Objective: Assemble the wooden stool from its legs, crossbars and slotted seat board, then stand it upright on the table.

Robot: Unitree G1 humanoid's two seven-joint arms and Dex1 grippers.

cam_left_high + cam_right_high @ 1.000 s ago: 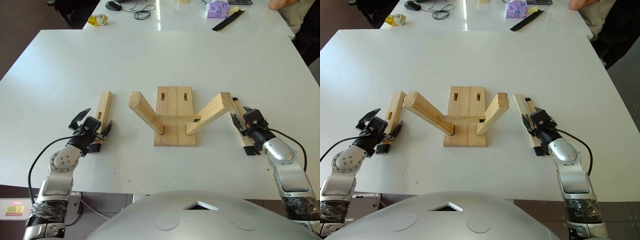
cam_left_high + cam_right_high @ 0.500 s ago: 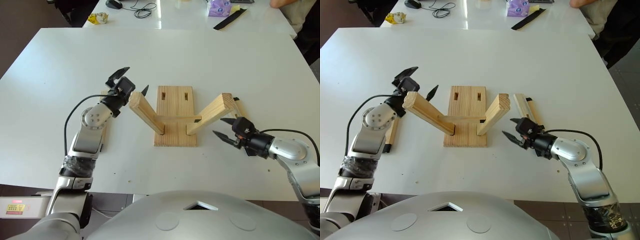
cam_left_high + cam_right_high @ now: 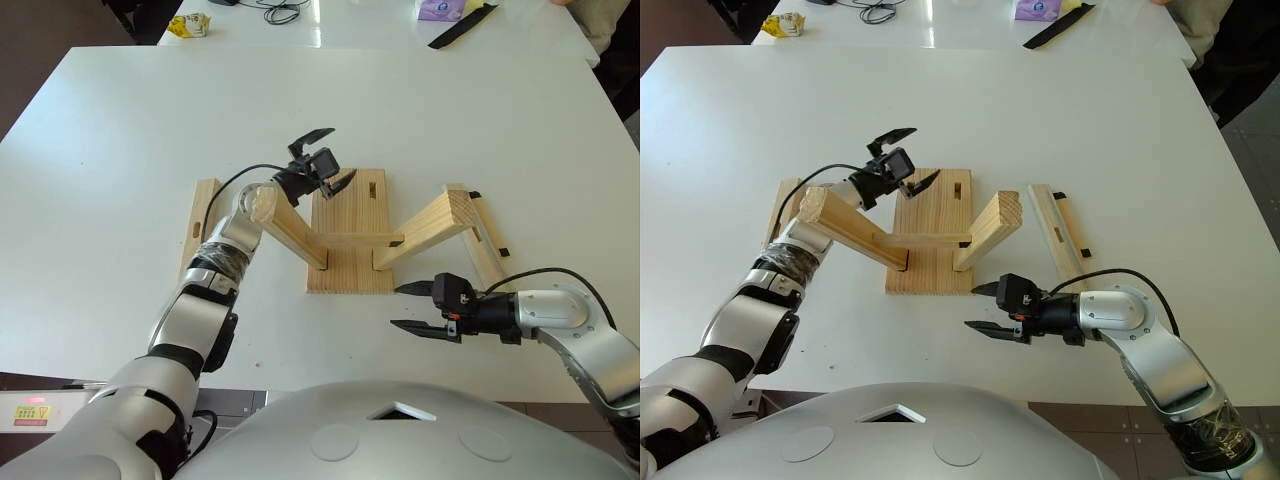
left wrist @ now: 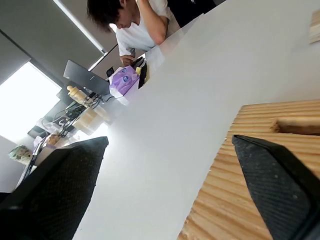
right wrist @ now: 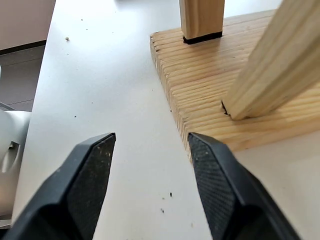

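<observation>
Left eye view: the board (image 3: 348, 215) lies flat at the middle of the surface (image 3: 120, 130), nearer the near edge. Two legs stand in its near slots and splay outward, the left leg (image 3: 292, 232) and the right leg (image 3: 422, 230), with a crossbar (image 3: 355, 240) between them. The left hand (image 3: 342, 152) hovers open over the board's far left corner. The right hand (image 3: 395, 307), also open, sits low by the board's near right corner.

Right eye view: a loose leg (image 3: 780, 205) lies toward the left edge and a loose bar (image 3: 1058, 232) toward the right edge, both flat and apart from the board.

Left wrist view: the left hand's fingers (image 4: 65, 190) spread wide above the board's grain, with a slot (image 4: 295, 125) near one of them.

Right wrist view: the right hand's fingers (image 5: 90, 185) are apart over the surface. Ahead is the board's corner, with both legs seated in it.
</observation>
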